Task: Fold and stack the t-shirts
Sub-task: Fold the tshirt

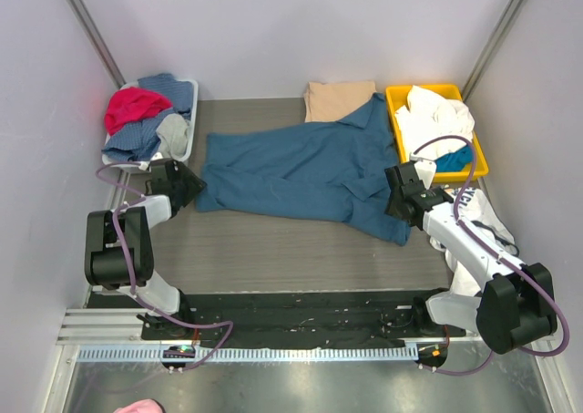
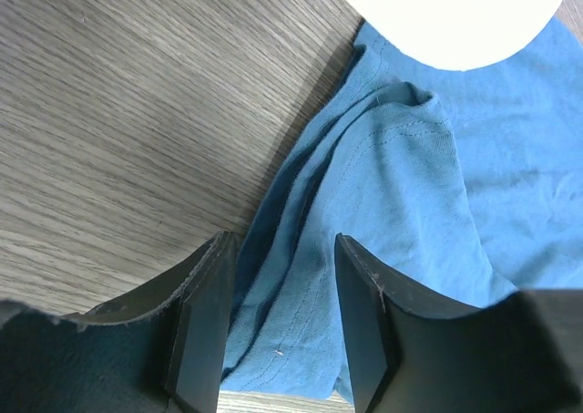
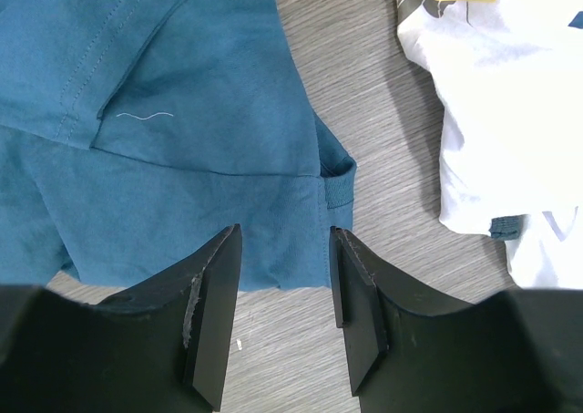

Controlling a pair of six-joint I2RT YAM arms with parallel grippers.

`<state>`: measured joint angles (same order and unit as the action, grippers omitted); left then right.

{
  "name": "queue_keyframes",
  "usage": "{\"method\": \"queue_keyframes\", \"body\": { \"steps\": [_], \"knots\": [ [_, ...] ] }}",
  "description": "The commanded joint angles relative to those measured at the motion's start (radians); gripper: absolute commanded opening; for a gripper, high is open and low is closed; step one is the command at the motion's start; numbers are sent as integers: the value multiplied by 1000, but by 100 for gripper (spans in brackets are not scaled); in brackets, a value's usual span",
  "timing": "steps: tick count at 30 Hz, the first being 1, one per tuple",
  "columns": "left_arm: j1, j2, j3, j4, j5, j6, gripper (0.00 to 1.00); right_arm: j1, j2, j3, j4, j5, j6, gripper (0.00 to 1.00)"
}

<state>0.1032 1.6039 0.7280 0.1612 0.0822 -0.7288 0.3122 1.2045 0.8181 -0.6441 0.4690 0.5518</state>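
A large dark teal-blue short-sleeved cotton t-shirt [image 1: 301, 171] lies unfolded and rumpled across the middle of the grey wood-grain table [image 1: 273, 249], collar toward the far right. A folded tan-beige t-shirt [image 1: 339, 98] sits at the far edge, its near right corner touching the teal one. The left gripper [image 1: 189, 187] is at the teal shirt's left edge; in the wrist view its black fingers [image 2: 200, 331] straddle a raised fold of the cloth, and I cannot tell whether they have pinched it. The right gripper [image 1: 401, 194] is above the shirt's right end, jaws parted, with the flat ribbed hem lying unpinched below them. A white plastic basket [image 1: 193, 103] at far left holds red, blue and grey clothes. A yellow plastic tray [image 1: 480, 149] at far right holds white cloth. A white printed garment [image 1: 474, 212] lies just right of the right arm
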Motion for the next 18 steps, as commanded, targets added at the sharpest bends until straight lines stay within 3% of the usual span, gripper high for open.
{"method": "queue_keyframes", "body": {
  "steps": [1,13,18],
  "knots": [
    [10,-13,28,40,25,-7,50,-1,3,-5,17,8,-7,50],
    [12,-21,37,31,31,-14,32,-2,6,-5,17,17,-6,50],
    [13,-24,37,28,37,-18,13,-1,3,-2,6,51,7,50]
  ]
}}
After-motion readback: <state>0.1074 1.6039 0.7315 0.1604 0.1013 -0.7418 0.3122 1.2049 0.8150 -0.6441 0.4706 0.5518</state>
